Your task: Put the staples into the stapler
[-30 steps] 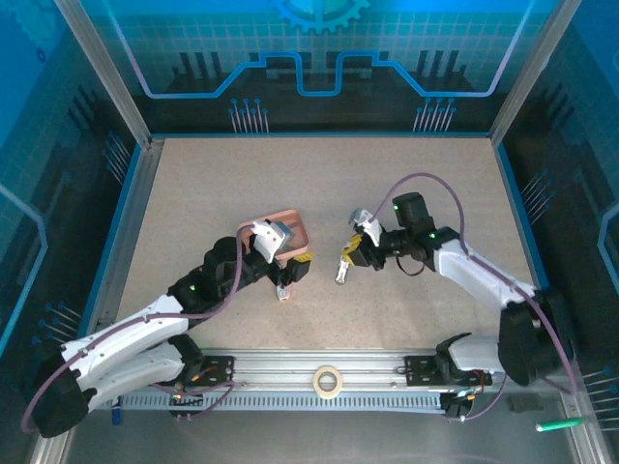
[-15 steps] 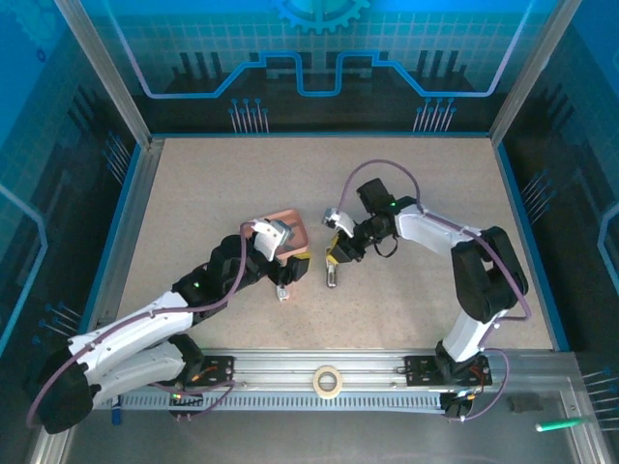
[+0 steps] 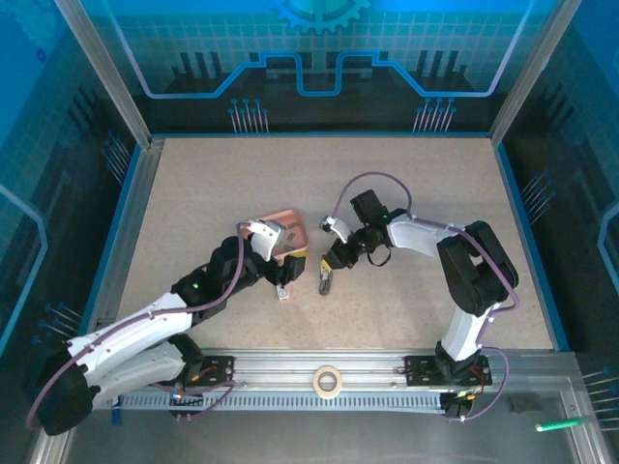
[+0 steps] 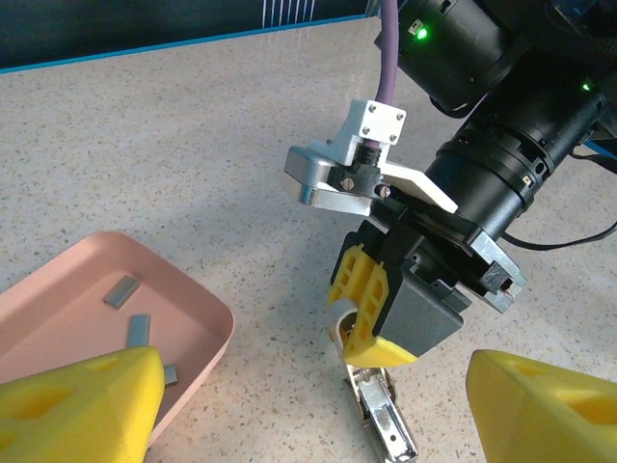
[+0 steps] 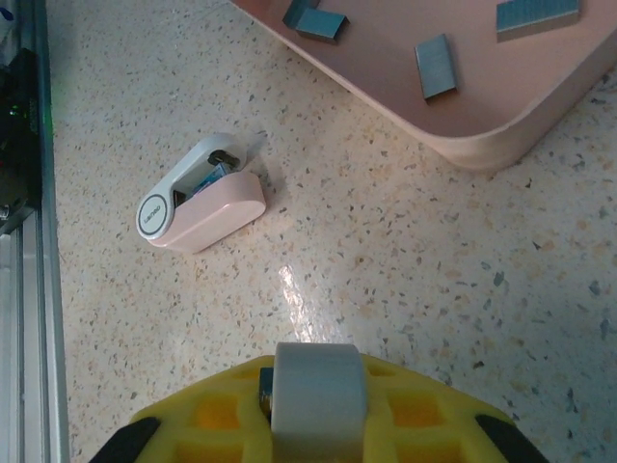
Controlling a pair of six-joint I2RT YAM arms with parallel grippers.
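The stapler point(image 4: 384, 417) stands tilted, its shiny metal magazine open and its tip on the table. My right gripper point(image 4: 381, 318) is shut on its grey upper end point(image 5: 315, 391). From above, the stapler point(image 3: 326, 281) hangs below the right gripper point(image 3: 332, 262), just right of the pink tray point(image 3: 301, 239). Several staples point(image 4: 140, 328) lie loose in the tray point(image 4: 207, 318) as short grey strips, and they show as staples point(image 5: 439, 66) at the top of the right wrist view. My left gripper point(image 4: 313, 386) is open beside the tray with nothing between its yellow fingers point(image 4: 92, 400).
A small pink-and-white capsule-shaped object point(image 5: 200, 198) lies on the speckled table near the tray's corner point(image 5: 482, 145); from above this object point(image 3: 282, 291) sits under the left wrist. A tape roll point(image 3: 328, 380) rests on the front rail.
My right arm has swung left and brought the stapler close to the tray and the left gripper. The left arm has barely moved.
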